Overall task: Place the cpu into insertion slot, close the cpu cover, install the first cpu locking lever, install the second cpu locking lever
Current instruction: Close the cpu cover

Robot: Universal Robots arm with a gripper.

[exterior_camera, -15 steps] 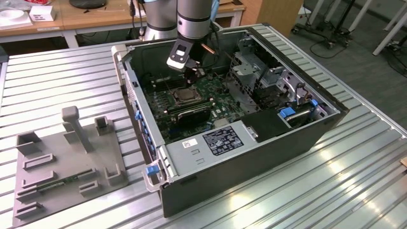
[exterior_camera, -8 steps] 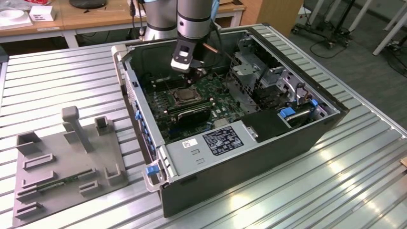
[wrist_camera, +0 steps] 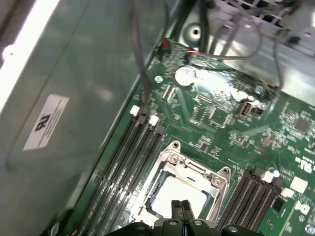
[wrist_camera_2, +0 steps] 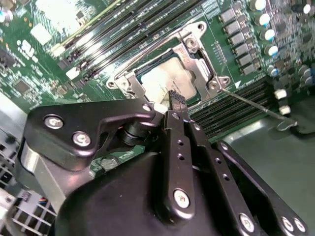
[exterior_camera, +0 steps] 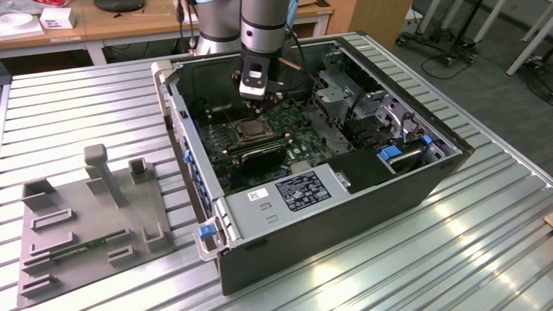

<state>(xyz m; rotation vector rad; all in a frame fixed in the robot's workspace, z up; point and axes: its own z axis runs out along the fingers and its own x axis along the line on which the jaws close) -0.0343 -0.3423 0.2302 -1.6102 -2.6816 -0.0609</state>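
Well off to the exterior view's left of the gripper [exterior_camera: 258, 98] lies a grey fixture plate [exterior_camera: 87, 220]. The gripper hangs inside the open computer case [exterior_camera: 389, 194], its fingers pressed together and holding nothing. Straight below its tips is the insertion slot [exterior_camera: 251, 131], with the cpu [wrist_camera_2: 165, 81] seated in it and the cpu cover [wrist_camera_2: 199, 66] lying flat over it. A thin locking lever [wrist_camera_2: 256, 109] runs outward from the socket's corner, just beside the tips.

Arm [exterior_camera: 261, 26]: I see a grey-silver tube with blue joint caps.
Gripper [exterior_camera: 258, 98]: black body with a pale silver-white block on my exterior view.
Links [wrist_camera_2: 178, 147]: matte black bars with small holes.
Screws [wrist_camera_2: 81, 139]: silver, round heads.
Fingers [wrist_camera: 175, 210]: narrow, black.
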